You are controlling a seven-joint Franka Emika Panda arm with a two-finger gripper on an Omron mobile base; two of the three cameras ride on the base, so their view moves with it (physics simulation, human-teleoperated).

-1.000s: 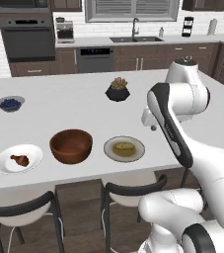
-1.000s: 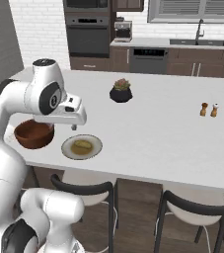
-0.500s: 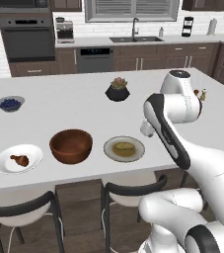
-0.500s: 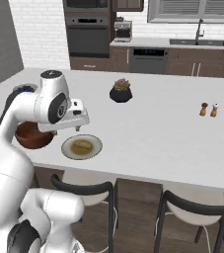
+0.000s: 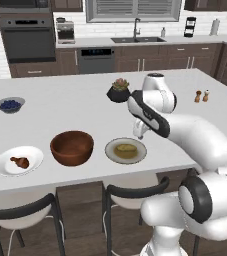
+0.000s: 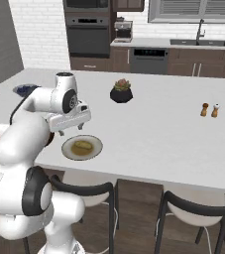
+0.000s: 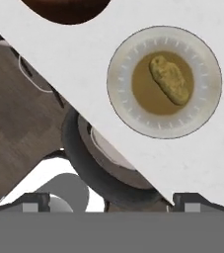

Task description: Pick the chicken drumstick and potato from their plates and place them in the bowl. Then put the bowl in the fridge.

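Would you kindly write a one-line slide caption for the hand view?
Looking down past the open gripper at the potato on its grey-rimmed plate near the counter's edge.

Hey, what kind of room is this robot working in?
A rendered home kitchen, most likely: a built-in black wall oven, a sink with a tall faucet under a window, and a long white island counter with dark stools tucked beneath.
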